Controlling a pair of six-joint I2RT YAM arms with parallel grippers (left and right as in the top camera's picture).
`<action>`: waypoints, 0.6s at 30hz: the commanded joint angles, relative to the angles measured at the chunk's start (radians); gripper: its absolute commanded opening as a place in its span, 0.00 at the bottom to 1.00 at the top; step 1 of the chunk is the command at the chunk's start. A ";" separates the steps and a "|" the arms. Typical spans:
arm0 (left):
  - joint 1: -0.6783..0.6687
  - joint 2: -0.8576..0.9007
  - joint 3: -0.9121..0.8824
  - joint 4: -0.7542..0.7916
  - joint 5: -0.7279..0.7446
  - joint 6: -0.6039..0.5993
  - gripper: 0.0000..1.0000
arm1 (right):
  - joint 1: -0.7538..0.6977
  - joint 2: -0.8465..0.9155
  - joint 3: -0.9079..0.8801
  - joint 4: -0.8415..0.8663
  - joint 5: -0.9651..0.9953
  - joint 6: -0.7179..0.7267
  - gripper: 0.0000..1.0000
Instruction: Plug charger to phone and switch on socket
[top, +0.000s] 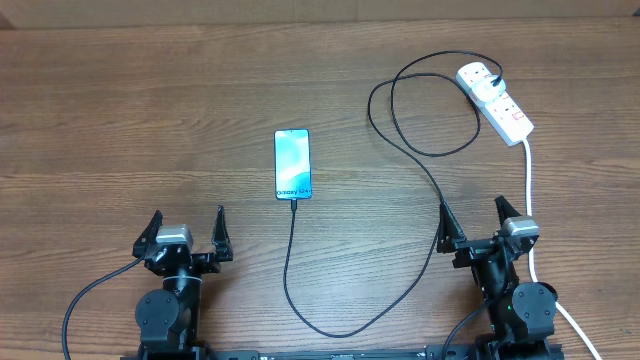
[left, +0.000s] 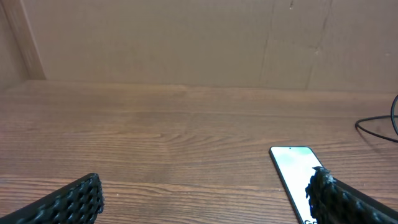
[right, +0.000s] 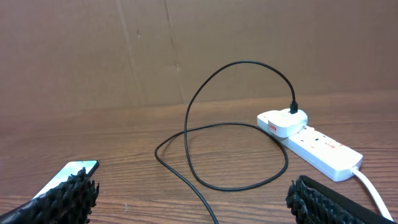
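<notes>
- Nearest: left gripper (top: 189, 212) at the table's (top: 120, 100) near edge, fingers spread wide, holding nothing.
- right gripper (top: 471, 204) level with it, fingers also wide apart, empty; black cable passes just beside its left finger.
- phone (top: 292, 164) mid-table, flat, screen up and lit.
- charger (top: 290, 240) meets the phone's near edge, loops back, then runs far right to its white plug (top: 478, 78).
- socket (top: 497, 100) far right, plug seated in it; switch position unclear.
</notes>
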 joint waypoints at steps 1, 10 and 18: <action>0.005 -0.010 -0.002 0.000 0.011 0.001 1.00 | -0.002 -0.011 -0.010 0.005 0.010 -0.005 1.00; 0.005 -0.010 -0.003 0.000 0.011 0.001 1.00 | -0.002 -0.011 -0.010 0.005 0.009 -0.005 1.00; 0.005 -0.010 -0.002 0.000 0.011 0.001 1.00 | -0.002 -0.011 -0.010 0.005 0.008 0.003 1.00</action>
